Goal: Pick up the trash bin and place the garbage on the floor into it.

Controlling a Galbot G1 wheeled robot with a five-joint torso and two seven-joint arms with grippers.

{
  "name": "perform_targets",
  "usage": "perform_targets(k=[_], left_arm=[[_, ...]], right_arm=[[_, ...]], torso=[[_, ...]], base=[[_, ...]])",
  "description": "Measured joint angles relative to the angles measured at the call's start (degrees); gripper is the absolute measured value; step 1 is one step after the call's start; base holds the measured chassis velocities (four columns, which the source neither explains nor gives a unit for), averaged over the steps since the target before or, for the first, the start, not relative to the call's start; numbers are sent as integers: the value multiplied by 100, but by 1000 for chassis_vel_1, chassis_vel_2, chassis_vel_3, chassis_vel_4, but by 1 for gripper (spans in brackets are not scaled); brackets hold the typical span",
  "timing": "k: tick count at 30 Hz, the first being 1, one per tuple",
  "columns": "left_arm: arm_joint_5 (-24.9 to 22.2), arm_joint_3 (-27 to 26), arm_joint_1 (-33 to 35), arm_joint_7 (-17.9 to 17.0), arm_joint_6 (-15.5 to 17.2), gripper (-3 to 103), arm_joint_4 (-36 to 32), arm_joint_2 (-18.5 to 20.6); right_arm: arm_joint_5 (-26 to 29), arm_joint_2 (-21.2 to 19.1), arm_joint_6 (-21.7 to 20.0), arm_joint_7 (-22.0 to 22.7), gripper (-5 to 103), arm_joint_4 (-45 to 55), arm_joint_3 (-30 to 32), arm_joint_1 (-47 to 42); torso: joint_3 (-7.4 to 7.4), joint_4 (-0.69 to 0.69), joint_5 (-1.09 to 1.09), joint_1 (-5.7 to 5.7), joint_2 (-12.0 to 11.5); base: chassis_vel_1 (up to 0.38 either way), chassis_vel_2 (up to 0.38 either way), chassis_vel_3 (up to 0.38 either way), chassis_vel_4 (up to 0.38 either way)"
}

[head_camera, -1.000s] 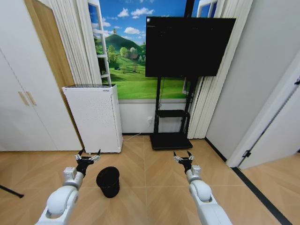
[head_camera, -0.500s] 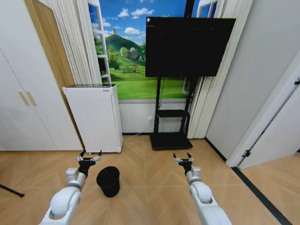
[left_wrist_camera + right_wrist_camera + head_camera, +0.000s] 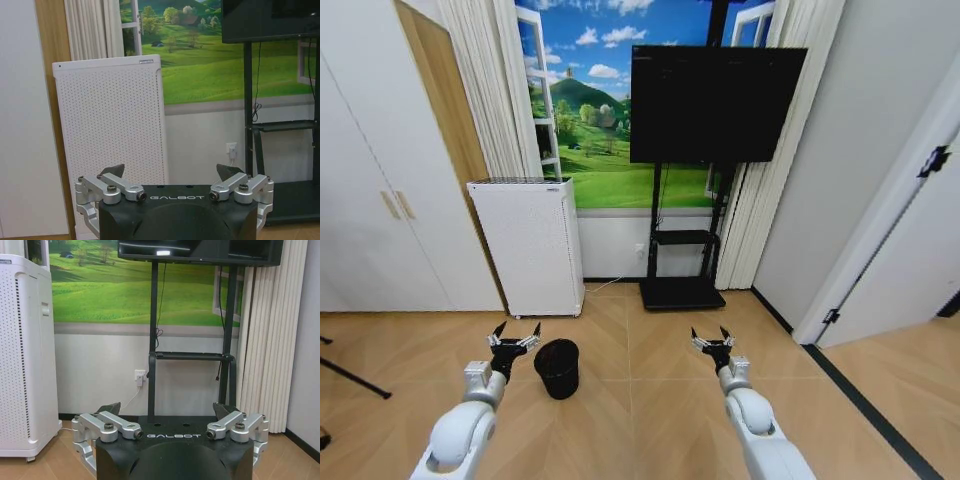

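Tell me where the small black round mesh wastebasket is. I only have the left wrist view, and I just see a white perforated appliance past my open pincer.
Observer: In the head view, the small black round mesh wastebasket stands upright on the wood floor, just to the right of the left pincer and apart from it.
Operator: How does it sit against the appliance?
Observer: It is in front of the tall white perforated appliance, nearer the robot, by its right front corner.
Operator: And the right arm?
Observer: The right pincer is open and held out above bare floor, on the near side of the black TV stand base.
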Motion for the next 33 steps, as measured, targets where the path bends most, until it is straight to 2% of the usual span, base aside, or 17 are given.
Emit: perform_targets(k=[20, 24, 33], left_arm=[[14, -29, 337, -88, -46, 100, -225, 5], [83, 91, 327, -161, -50, 100, -237, -122], [98, 83, 283, -172, -63, 100, -194, -128]], right_arm=[[-93, 117, 97, 44, 100, 164, 87, -230], [-147, 88, 162, 62, 100, 173, 80, -248], [-150, 80, 187, 86, 100, 103, 83, -234]], torso=[[-7, -1, 2, -5, -14], [-8, -1, 0, -5, -16], [-11, 1, -1, -10, -17]], base=[[24, -167, -9, 171], [104, -107, -133, 138], [201, -151, -202, 148]])
